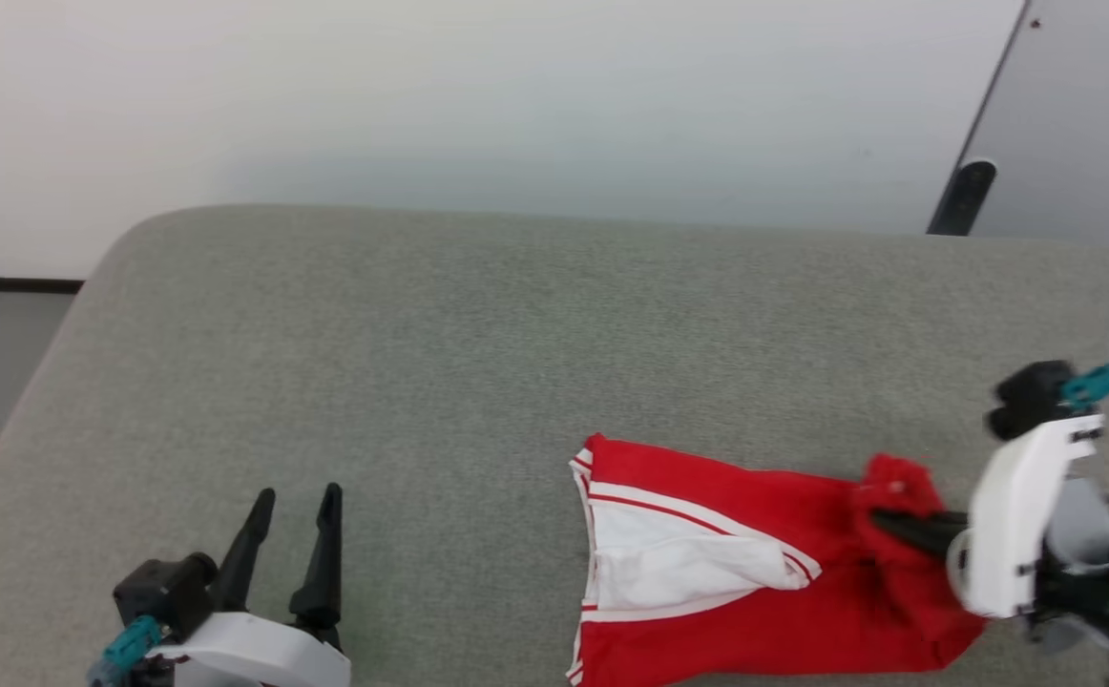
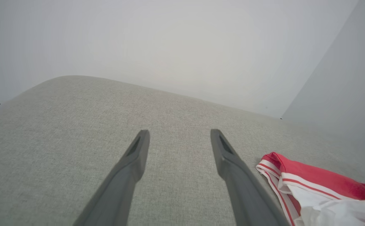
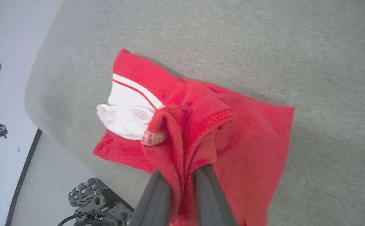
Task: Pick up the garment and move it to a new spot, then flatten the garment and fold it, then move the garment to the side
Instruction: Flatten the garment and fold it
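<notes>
Found rt claw [image 1: 898, 523] clamped tight on a bunched red fold of the garment [image 1: 736, 506]. Saw the rest mostly flat, partly folded on grey surface [image 1: 516, 334], front-right, white sleeve up. Read it as folding the right end over leftward; flattening already done. Noted left claw [image 1: 297, 496] spread wide, empty, over bare surface, well apart from cloth, prob on standby. Spotted small tag [image 3: 153, 137] w/ reddish print, too blurry to read.
</notes>
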You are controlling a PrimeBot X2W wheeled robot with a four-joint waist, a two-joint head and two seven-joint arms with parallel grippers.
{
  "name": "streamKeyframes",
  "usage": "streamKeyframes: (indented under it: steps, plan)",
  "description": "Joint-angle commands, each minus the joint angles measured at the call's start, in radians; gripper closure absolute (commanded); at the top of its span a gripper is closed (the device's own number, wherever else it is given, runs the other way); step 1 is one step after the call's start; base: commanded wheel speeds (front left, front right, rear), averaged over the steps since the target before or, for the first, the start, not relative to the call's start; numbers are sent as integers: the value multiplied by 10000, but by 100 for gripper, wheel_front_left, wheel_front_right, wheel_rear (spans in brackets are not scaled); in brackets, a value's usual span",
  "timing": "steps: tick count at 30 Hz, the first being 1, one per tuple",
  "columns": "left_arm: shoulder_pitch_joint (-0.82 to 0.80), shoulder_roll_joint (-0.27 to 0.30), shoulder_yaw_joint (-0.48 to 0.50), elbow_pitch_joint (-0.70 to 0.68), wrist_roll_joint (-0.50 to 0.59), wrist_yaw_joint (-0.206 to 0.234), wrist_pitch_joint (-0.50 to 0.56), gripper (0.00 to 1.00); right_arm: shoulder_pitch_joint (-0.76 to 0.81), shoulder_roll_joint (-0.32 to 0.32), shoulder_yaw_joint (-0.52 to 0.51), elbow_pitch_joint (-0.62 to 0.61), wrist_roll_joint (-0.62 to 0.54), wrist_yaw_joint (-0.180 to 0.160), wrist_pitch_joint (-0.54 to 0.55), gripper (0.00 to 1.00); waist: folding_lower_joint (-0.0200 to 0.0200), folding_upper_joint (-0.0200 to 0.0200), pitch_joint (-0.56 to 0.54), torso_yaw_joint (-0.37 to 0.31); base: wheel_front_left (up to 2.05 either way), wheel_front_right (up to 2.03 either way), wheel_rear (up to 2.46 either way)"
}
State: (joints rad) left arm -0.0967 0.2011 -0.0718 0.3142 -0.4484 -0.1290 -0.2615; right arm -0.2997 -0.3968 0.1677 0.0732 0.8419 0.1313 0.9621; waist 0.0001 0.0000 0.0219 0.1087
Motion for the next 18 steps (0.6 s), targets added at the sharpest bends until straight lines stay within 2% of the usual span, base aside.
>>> streamKeyframes:
  steps: [1,6,10,13,18]
  plan:
    - [-31,-14,-34,26,-77,-31,-28,0,142,246,-6,-123,-139,-14,54,100,-1,0,-40,186,0,0,0]
    - [-277,-76,-243,122,-123,-31,-28,0,-41,1348,189,-428,-753,-13,170,100,-1,0,31,555,0,0,0]
    - [-486,-130,-382,208,-199,-31,-28,0,-362,2192,388,-202,-1318,-13,-14,100,-1,0,136,799,0,0,0]
    - [-662,-188,-493,291,-172,-31,-28,0,-622,2688,540,173,-1834,-13,-282,100,-1,0,226,956,0,0,0]
    - [-902,-294,-633,411,-233,-31,-28,0,-972,3112,805,1016,-2605,-13,-670,100,-1,0,404,1143,0,0,0]
